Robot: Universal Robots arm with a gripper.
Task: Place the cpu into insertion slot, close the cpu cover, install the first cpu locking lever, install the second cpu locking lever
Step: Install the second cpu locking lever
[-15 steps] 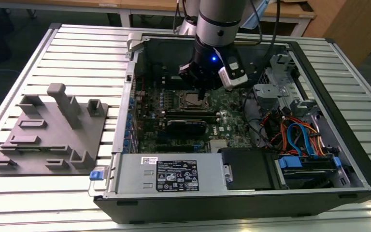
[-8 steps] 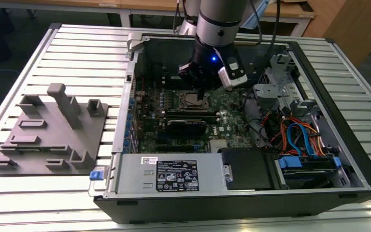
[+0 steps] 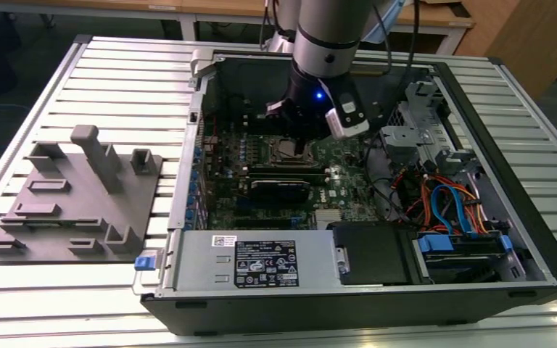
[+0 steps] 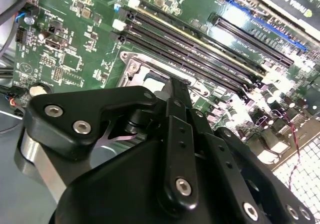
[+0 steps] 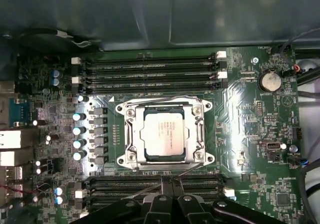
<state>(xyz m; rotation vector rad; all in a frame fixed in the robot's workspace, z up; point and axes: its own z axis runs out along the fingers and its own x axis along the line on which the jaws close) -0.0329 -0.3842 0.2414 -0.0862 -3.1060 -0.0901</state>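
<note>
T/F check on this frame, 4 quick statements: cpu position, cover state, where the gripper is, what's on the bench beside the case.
1. The cpu sits in the insertion slot. True.
2. The cpu cover stands raised, clear of the chip. False: in the first wrist view it lies flat, framing the chip.
3. The gripper is outside the computer case. False: it is inside the case, beside the socket, over the memory slots.
4. A grey fixture block sits beside the case, at the exterior view's left. True.
</note>
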